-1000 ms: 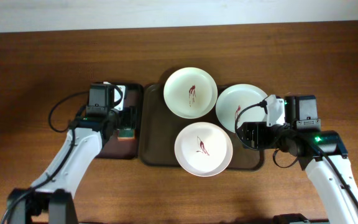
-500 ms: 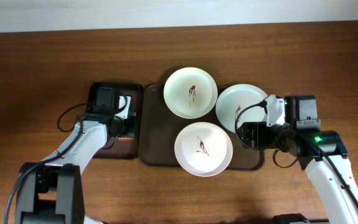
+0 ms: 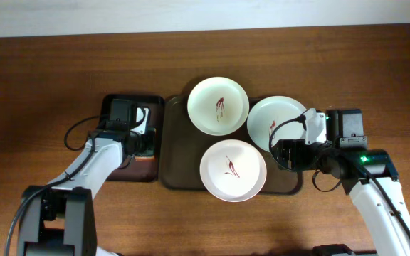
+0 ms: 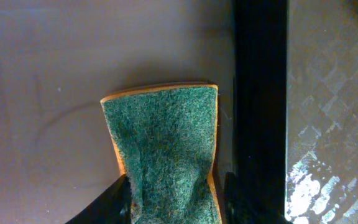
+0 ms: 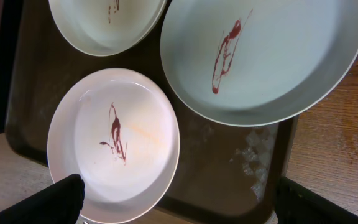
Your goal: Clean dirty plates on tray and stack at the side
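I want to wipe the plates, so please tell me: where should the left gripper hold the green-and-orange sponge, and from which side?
Grip the sponge across its two narrow orange sides, near one end, coming straight down from above. It lies flat, green face up, on the small tray, so only those sides are free. The left gripper pinches it this way.

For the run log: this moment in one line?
left gripper: pinching sponge | right gripper: open above tray | plates: three, all smeared
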Robot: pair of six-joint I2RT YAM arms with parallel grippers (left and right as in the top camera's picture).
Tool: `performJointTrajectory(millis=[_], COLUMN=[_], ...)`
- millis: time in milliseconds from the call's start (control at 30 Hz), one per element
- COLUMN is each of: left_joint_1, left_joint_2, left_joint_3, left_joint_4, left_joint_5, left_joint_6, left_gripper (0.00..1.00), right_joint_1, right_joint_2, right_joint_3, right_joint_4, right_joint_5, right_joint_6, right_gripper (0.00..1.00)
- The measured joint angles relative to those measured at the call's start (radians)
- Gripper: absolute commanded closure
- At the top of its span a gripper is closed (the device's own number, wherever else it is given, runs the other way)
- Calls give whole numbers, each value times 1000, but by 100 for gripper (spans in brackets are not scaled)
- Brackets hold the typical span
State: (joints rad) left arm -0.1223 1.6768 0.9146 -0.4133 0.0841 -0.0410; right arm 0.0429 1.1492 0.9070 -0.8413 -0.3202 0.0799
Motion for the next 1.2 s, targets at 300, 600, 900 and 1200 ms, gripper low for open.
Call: performJointTrajectory(millis=[300,600,900,1200], left_joint_1=[0,0,0,0], left_joint_2=[6,38,-21,-137], left_joint_3=[0,8,13,13], left_joint_4=[-5,-3,-39,-50], left_joint_5=[-14,-21,-21,-21], left_joint_6=[0,0,0,0], left_gripper=[83,100,100,100], right_joint_1=[0,0,0,41], right_joint_2=[0,0,15,260], right_joint_3=[0,0,0,0], right_joint_4=[0,-1,-71,-69], right_joint_5=[0,0,-4,-53], right_joint_6=[0,0,4,5], right_gripper=[3,3,21,46])
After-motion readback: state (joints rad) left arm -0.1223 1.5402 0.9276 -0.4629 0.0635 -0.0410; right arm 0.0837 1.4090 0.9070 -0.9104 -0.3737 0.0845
